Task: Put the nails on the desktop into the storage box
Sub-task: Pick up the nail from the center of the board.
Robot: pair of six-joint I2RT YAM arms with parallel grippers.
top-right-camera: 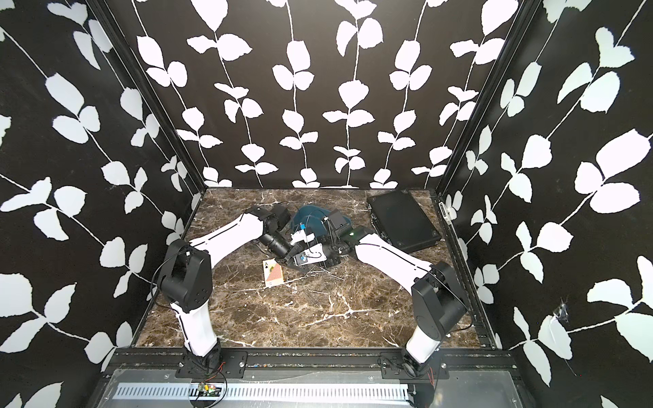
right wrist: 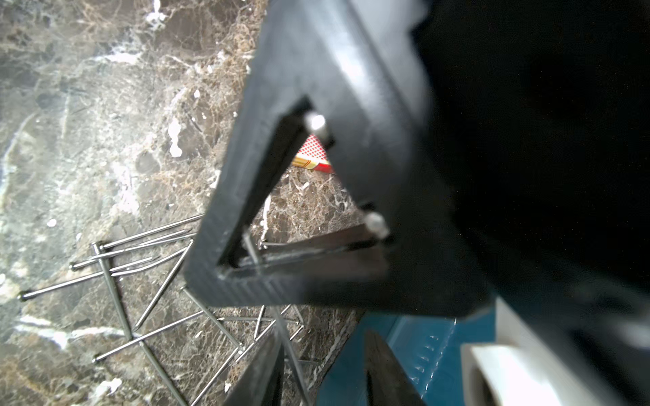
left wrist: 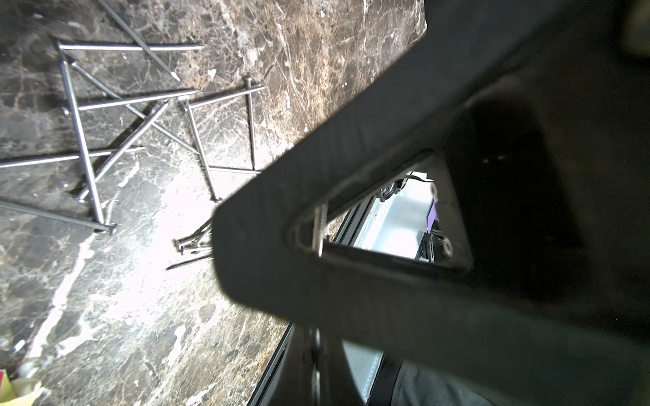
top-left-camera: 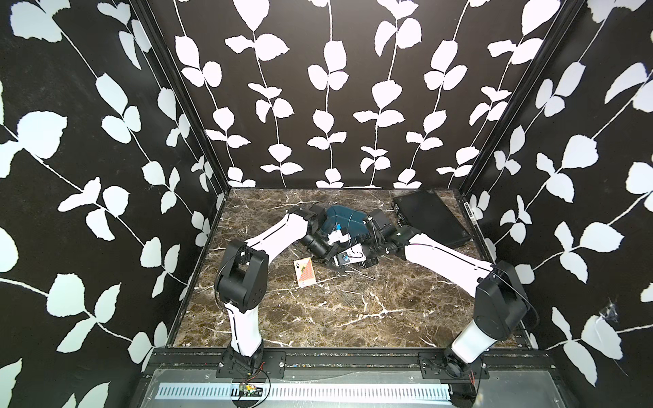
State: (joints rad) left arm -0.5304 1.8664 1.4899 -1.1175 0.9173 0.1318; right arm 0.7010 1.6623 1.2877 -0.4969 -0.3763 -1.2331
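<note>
The nails (top-left-camera: pixel 351 293) lie scattered on the marble desktop (top-left-camera: pixel 318 325), in front of where both arms meet; they also show in the other top view as nails (top-right-camera: pixel 319 295). The left wrist view shows several crossed nails (left wrist: pixel 140 116). The teal storage box (top-left-camera: pixel 341 213) stands behind the wrists, mostly hidden by them. My left gripper (left wrist: pixel 316 365) is shut, with a thin nail between its fingers. My right gripper (right wrist: pixel 322 372) is part open well above the desktop, beside the storage box wall (right wrist: pixel 422 337) and next to more nails (right wrist: pixel 140 281). One thin nail runs along its finger.
A playing card (top-left-camera: pixel 304 272) lies on the desktop left of the grippers. A flat black case (top-left-camera: pixel 433 217) sits at the back right. Patterned walls close in the desktop on three sides. The other arm's triangular finger fills much of each wrist view.
</note>
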